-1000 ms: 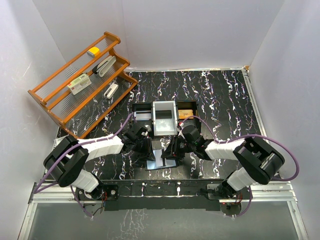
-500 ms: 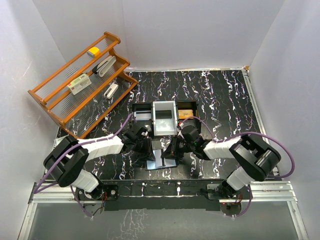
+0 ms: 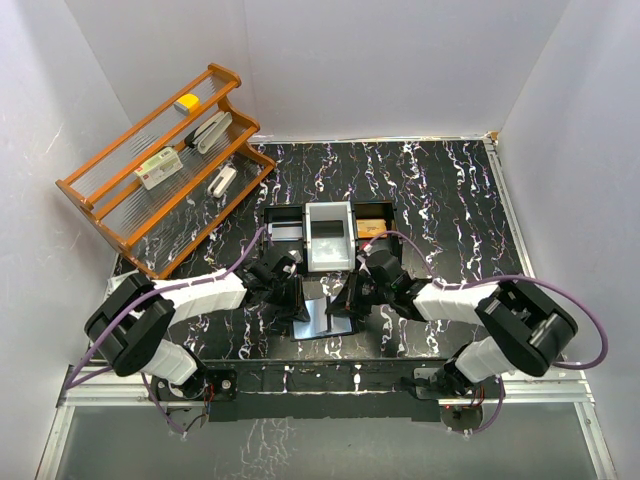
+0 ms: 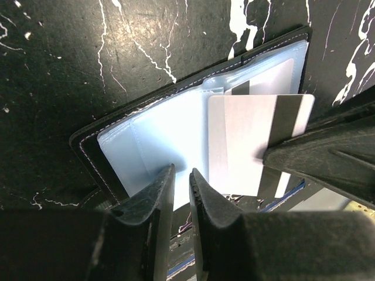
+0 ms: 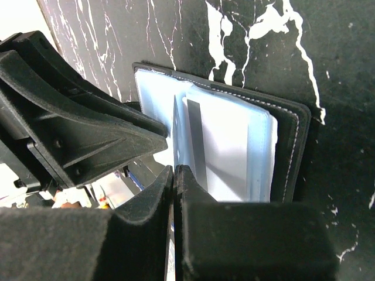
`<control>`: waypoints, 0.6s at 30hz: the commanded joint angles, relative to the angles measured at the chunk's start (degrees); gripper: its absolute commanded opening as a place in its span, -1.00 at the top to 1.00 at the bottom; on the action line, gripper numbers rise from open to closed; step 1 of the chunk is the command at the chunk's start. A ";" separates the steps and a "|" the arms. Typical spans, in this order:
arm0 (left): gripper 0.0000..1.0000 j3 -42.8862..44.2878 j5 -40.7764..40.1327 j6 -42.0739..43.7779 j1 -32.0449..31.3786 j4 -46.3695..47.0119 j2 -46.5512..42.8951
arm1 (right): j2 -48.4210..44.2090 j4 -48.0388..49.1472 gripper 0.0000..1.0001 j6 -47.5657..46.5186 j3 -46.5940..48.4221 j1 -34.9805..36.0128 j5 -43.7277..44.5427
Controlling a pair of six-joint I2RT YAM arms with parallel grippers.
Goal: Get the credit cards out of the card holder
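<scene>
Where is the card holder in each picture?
Top view: card holder sits low in the middle of the picture.
Left wrist: it fills the middle, lying open.
Right wrist: it runs from the centre to the right, lying open.
Shared landmark: the striped card poking out of it, seen in both wrist views.

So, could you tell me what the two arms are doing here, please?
They are emptying an open card holder lying on the table. The left claw, almost closed, rests on the holder's left half, apparently steadying it. The right claw is shut on the edge of a silver striped card that sticks partly out of the holder.
</scene>
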 commanded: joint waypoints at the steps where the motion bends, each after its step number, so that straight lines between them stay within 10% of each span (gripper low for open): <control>1: 0.66 -1.60 -4.90 2.11 -0.25 -7.28 -0.85 | -4.45 -4.12 1.00 -0.47 1.87 0.09 2.42; 18: 0.48 4.08 -0.90 1.64 -0.72 -3.09 -6.91 | -9.68 -12.18 1.00 -3.36 4.55 0.10 7.78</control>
